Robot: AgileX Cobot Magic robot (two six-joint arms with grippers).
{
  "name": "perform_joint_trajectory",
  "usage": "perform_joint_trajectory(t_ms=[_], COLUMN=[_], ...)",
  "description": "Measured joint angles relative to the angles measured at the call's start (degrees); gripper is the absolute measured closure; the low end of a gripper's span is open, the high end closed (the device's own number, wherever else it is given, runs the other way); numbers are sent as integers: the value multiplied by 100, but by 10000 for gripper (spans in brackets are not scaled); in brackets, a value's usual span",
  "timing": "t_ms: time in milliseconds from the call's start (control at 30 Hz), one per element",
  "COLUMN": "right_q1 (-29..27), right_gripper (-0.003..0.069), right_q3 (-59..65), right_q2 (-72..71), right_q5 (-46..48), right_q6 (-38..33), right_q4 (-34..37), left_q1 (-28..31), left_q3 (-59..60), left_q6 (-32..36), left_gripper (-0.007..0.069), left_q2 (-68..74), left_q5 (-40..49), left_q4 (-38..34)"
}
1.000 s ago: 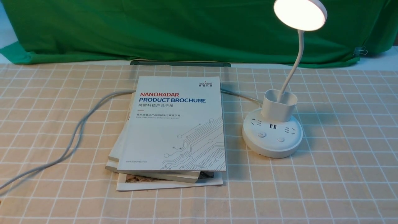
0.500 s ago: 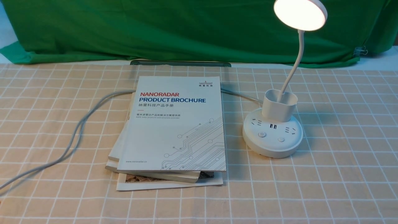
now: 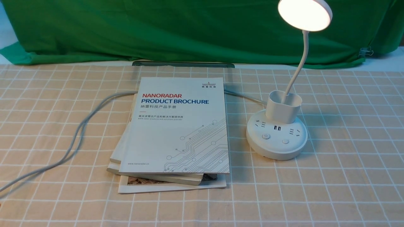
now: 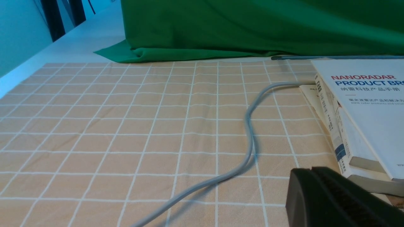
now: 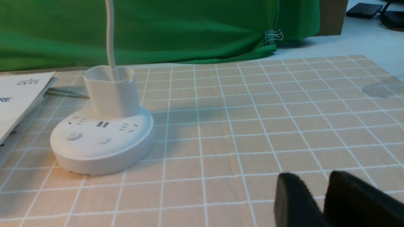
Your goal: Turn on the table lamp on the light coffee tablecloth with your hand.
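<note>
White table lamp (image 3: pixel 282 110), glowing disc head only in front view

Green cloth (image 3: pixel 176 28) behind my workspace.
I see it draped in folds across the back, a metal clip (image 3: pixel 365 51) at its right end; bare white surface (image 3: pixel 386 63) shows beside it, and a pale teal wall (image 4: pixel 19 28) beyond.

Top brochure (image 3: pixel 176 126) cover — "NANORADAR PRODUCT BROCHURE", small "NANORADAR" logo above, "www.nanoradar.cn" at the foot
</note>
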Motion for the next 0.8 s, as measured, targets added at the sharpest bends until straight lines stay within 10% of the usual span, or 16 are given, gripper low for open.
perform_joint_trajectory(t_ms=[800], right_q1=[0], right_gripper=[422], right_q3=[0], right_q2=[0], right_q5=[0], right_q6=[-1], right_q4=[-6], left_q1=[0], left_q3=[0], left_q6=[0], left_gripper=[603], left_q2=[0], left_q5=[0], left_q4=[0])
